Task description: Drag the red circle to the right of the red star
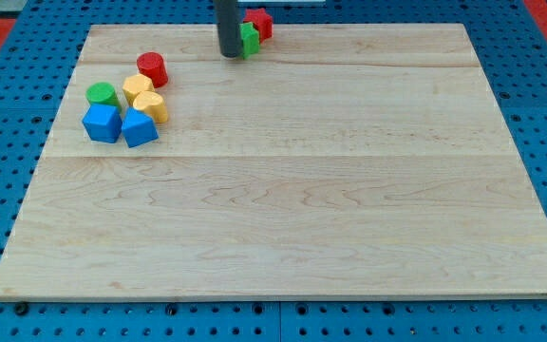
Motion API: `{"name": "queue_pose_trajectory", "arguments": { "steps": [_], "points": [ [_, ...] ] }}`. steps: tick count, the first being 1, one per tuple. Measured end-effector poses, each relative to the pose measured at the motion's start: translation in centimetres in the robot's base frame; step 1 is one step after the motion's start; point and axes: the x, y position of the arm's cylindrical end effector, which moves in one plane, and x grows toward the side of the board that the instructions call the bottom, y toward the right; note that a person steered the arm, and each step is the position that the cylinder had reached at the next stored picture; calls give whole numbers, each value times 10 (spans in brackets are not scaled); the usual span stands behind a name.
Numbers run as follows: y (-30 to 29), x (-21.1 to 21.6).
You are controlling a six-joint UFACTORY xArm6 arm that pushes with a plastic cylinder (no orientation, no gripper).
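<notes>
Our tip (230, 54) sits at the table's top edge beside the green block (250, 39) and red star (259, 22); no gripper. The red wooden circle (152, 68), top-left, awaits approach next.

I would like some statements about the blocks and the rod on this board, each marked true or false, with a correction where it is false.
1. The red circle lies at the view's left, beside the yellow blocks. True.
2. My tip touches the red circle. False: it is near the view's top, against a green block, far from the circle.
3. The red star is at the view's top edge of the wooden board. True.
4. The two blue blocks lie at the view's right. False: they are at the view's left.
5. The red circle is already right of the red star. False: it is to its left.
</notes>
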Motion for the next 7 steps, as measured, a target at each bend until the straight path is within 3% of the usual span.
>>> {"name": "queue_pose_trajectory", "arguments": {
  "steps": [1,4,5,6,7],
  "points": [
    [-6,14],
    [-192,10],
    [-218,31],
    [-155,39],
    [-41,39]
  ]
}}
